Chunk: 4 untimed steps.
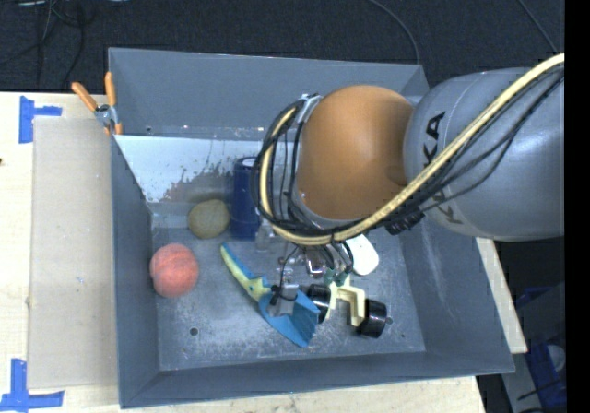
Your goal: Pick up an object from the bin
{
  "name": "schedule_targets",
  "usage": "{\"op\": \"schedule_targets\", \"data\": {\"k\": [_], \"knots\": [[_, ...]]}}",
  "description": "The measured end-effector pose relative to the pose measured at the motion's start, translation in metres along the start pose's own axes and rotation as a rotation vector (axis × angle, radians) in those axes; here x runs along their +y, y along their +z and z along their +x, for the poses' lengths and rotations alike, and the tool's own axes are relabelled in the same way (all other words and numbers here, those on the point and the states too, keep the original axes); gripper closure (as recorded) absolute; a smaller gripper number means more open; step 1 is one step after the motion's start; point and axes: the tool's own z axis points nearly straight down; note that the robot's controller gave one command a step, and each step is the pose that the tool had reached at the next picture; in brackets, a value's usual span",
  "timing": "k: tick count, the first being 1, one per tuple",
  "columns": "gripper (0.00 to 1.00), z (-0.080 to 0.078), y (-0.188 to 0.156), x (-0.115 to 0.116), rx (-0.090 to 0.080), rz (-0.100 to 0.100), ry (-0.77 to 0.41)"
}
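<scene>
Blue flat piece at front of bin, just under gripper, beside yellow-green tool, grip state cannot be told

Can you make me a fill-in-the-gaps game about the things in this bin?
The bin holds ___ round balls.
Of the pink ball and the olive ball, the ___ one lies nearer the dark blue container.
The flat piece by the gripper is coloured ___.
Missing words: two, olive, blue.
</scene>
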Motion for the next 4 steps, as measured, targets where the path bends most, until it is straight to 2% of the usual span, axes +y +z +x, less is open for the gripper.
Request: {"op": "schedule_targets", "data": {"k": [1, 2, 3, 4], "knots": [[0.0, -0.002, -0.004, -0.001, -0.008, -0.001, 0.004], [0.0, 0.008, 0.065, -0.046, -0.007, -0.002, -0.005], [0.0, -0.012, 0.073, -0.076, 0.002, -0.001, 0.116], [0.0, 0.02, 0.09, -0.055, -0.006, -0.001, 0.125]]}}
